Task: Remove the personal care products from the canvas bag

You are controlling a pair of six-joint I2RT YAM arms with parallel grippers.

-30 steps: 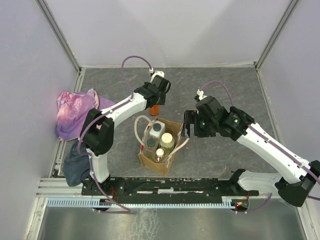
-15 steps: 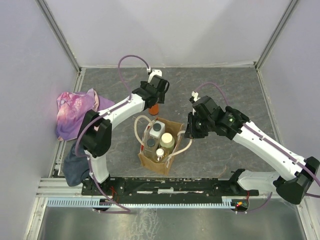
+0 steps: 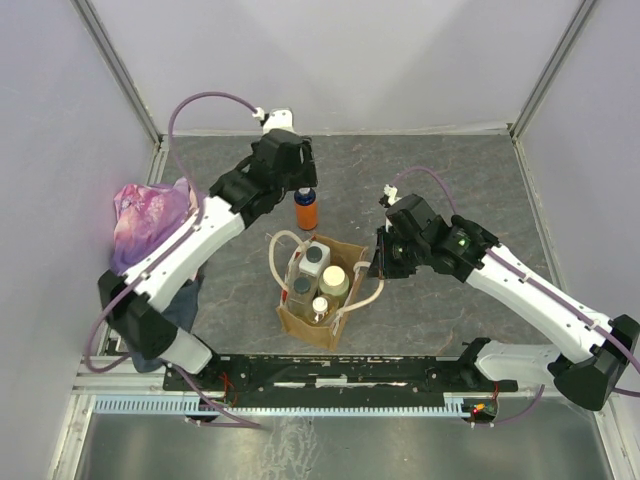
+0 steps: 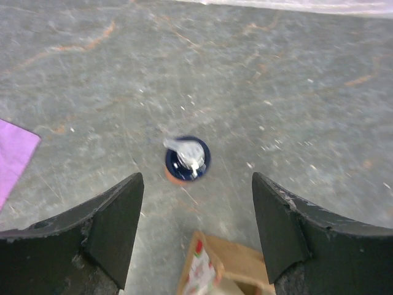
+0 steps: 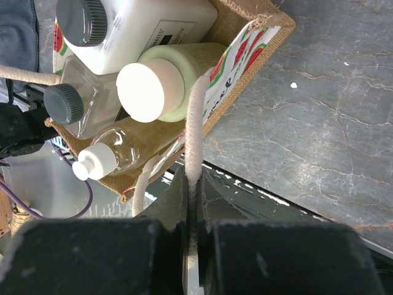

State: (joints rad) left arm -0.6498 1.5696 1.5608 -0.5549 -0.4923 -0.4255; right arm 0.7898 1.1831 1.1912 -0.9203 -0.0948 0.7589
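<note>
The tan canvas bag [image 3: 318, 322] stands at the table's middle, and its printed side [image 5: 236, 64] shows in the right wrist view. Inside are a white bottle with a dark cap [image 5: 144, 24], a pale bottle with a cream cap [image 5: 147, 89], a clear one with a grey cap [image 5: 63, 104] and an amber one [image 5: 126, 147]. My right gripper [image 3: 378, 262] is shut on the bag's cream handle [image 5: 193, 123]. An orange bottle with a dark blue cap [image 3: 306, 211] stands upright on the table behind the bag. My left gripper [image 4: 196, 184] hangs open above it, apart from it.
A pink-purple garment [image 3: 150, 220] lies at the left wall. A grey-blue cloth [image 3: 180, 300] lies nearer, partly behind my left arm. A metal rail [image 3: 330, 370] runs along the near edge, and walls close in the back and sides.
My left gripper has let go of the orange bottle and drawn up and back to the left. My right gripper has shut on the bag's handle.
</note>
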